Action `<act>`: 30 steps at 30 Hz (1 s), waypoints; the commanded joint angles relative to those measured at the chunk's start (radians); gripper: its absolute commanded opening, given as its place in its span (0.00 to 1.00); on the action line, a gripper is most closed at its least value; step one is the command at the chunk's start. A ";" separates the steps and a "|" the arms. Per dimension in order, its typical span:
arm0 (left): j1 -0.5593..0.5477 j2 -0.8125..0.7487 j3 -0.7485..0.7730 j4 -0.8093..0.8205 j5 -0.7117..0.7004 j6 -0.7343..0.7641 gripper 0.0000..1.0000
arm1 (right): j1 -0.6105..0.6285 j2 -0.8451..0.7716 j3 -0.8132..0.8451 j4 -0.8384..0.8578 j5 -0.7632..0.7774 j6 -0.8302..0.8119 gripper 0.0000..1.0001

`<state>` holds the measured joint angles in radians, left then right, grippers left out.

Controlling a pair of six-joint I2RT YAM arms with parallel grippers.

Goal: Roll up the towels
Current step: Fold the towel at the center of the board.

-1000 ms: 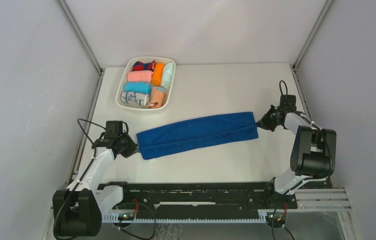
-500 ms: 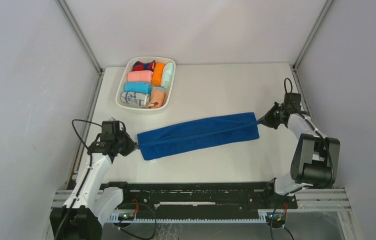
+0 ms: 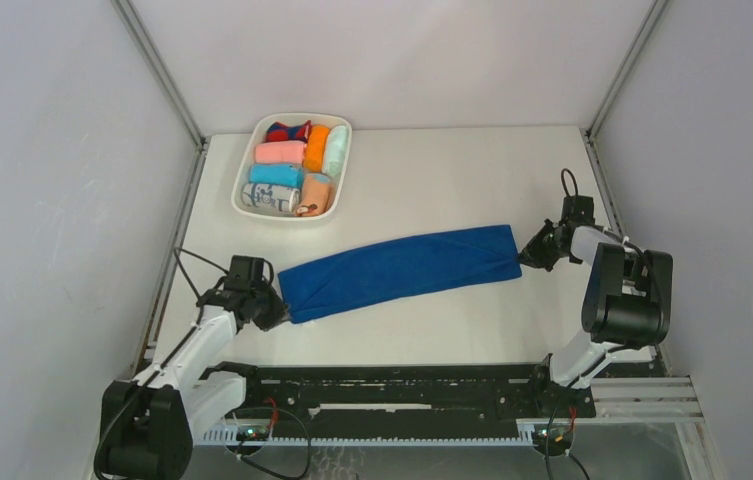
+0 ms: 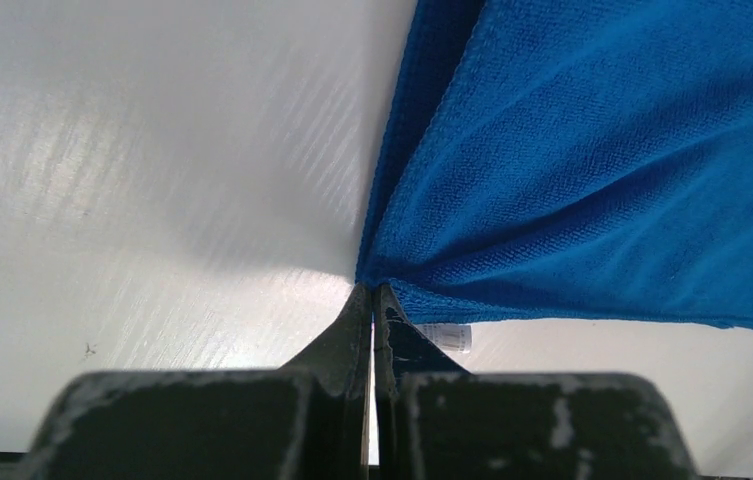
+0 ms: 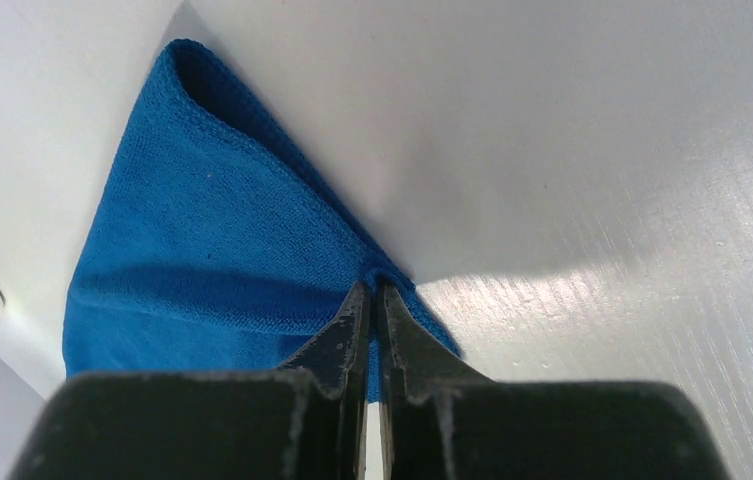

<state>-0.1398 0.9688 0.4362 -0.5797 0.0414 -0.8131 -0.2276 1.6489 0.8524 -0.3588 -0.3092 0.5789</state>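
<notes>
The left arm (image 3: 204,338) and right arm (image 3: 624,300) have white links and black joints. A black cable (image 3: 192,262) loops off each wrist. Each ends in scuffed black pincer fingers (image 4: 337,342).

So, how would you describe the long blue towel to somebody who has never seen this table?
On the white table, on the near side of the white tray of small rolled cloths, one royal-blue towel lies across the middle. The left gripper pinches one end, the right gripper the other. Unlike the cloths in the tray, it is unrolled and far longer.
</notes>
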 commanded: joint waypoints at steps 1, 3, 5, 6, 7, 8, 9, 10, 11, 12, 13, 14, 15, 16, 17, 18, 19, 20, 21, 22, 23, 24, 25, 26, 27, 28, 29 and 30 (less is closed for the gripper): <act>-0.005 -0.004 -0.020 0.044 -0.041 -0.024 0.00 | -0.012 0.012 -0.007 0.008 0.039 -0.028 0.00; -0.005 0.004 -0.023 0.044 -0.042 -0.026 0.00 | -0.014 0.006 -0.013 0.005 0.039 -0.026 0.00; -0.005 0.004 -0.026 0.046 -0.050 -0.028 0.00 | -0.017 -0.007 -0.017 0.003 0.037 -0.025 0.00; -0.005 0.004 -0.028 0.045 -0.054 -0.028 0.00 | -0.018 -0.017 -0.017 0.001 0.035 -0.024 0.00; -0.006 0.005 -0.027 0.045 -0.057 -0.028 0.00 | -0.019 -0.029 -0.018 -0.003 0.033 -0.023 0.00; -0.006 0.004 -0.025 0.044 -0.058 -0.028 0.00 | -0.020 -0.042 -0.018 -0.006 0.032 -0.022 0.00; -0.006 0.003 -0.023 0.039 -0.061 -0.028 0.00 | -0.021 -0.054 -0.017 -0.012 0.032 -0.021 0.00; -0.005 0.000 -0.019 0.036 -0.061 -0.028 0.00 | -0.021 -0.069 -0.017 -0.017 0.031 -0.022 0.00; -0.005 -0.007 -0.013 0.030 -0.061 -0.029 0.00 | -0.021 -0.082 -0.017 -0.022 0.031 -0.020 0.00; -0.006 -0.016 -0.003 0.020 -0.064 -0.027 0.00 | -0.021 -0.099 -0.016 -0.024 0.031 -0.020 0.00; -0.006 -0.028 0.010 0.009 -0.067 -0.025 0.00 | -0.021 -0.111 -0.017 -0.026 0.028 -0.020 0.00; -0.005 -0.039 0.025 -0.004 -0.072 -0.021 0.00 | -0.022 -0.122 -0.016 -0.030 0.025 -0.019 0.00; -0.005 -0.051 0.041 -0.018 -0.075 -0.017 0.00 | -0.024 -0.133 -0.017 -0.035 0.023 -0.017 0.00; -0.004 -0.063 0.060 -0.032 -0.076 -0.011 0.00 | -0.024 -0.144 -0.017 -0.039 0.021 -0.017 0.00; -0.004 -0.075 0.075 -0.046 -0.078 -0.006 0.00 | -0.024 -0.154 -0.017 -0.043 0.020 -0.017 0.00; -0.005 -0.086 0.090 -0.058 -0.083 -0.001 0.00 | -0.027 -0.164 -0.017 -0.049 0.018 -0.017 0.00; -0.005 -0.094 0.103 -0.070 -0.088 0.005 0.00 | -0.028 -0.173 -0.017 -0.054 0.016 -0.017 0.00; -0.005 -0.099 0.110 -0.078 -0.090 0.011 0.00 | -0.029 -0.185 -0.017 -0.062 0.016 -0.017 0.00; -0.005 -0.101 0.113 -0.083 -0.088 0.013 0.00 | -0.029 -0.193 -0.017 -0.069 0.016 -0.018 0.00; -0.006 -0.098 0.109 -0.083 -0.084 0.014 0.00 | -0.030 -0.198 -0.017 -0.077 0.016 -0.019 0.00; -0.007 -0.094 0.101 -0.080 -0.078 0.012 0.00 | -0.030 -0.204 -0.020 -0.083 0.014 -0.021 0.00; -0.008 -0.087 0.091 -0.073 -0.072 0.009 0.00 | -0.030 -0.209 -0.027 -0.086 0.011 -0.022 0.00; -0.008 -0.080 0.078 -0.063 -0.067 0.005 0.00 | -0.030 -0.215 -0.035 -0.087 0.010 -0.021 0.00; -0.010 -0.075 0.063 -0.054 -0.062 -0.001 0.00 | -0.030 -0.221 -0.043 -0.088 0.015 -0.023 0.00; -0.011 -0.070 0.052 -0.040 -0.059 -0.006 0.00 | -0.030 -0.223 -0.054 -0.088 0.020 -0.025 0.00; -0.012 -0.068 0.038 -0.030 -0.060 -0.011 0.00 | -0.030 -0.224 -0.066 -0.085 0.023 -0.027 0.00; -0.012 -0.065 0.026 -0.022 -0.064 -0.014 0.00 | -0.030 -0.221 -0.078 -0.082 0.026 -0.029 0.00; -0.013 -0.060 0.015 -0.016 -0.068 -0.016 0.00 | -0.031 -0.216 -0.092 -0.076 0.027 -0.031 0.00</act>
<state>-0.1452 0.8989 0.4900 -0.6300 -0.0193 -0.8207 -0.2504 1.4498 0.7959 -0.4328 -0.3031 0.5766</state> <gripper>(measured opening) 0.005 0.006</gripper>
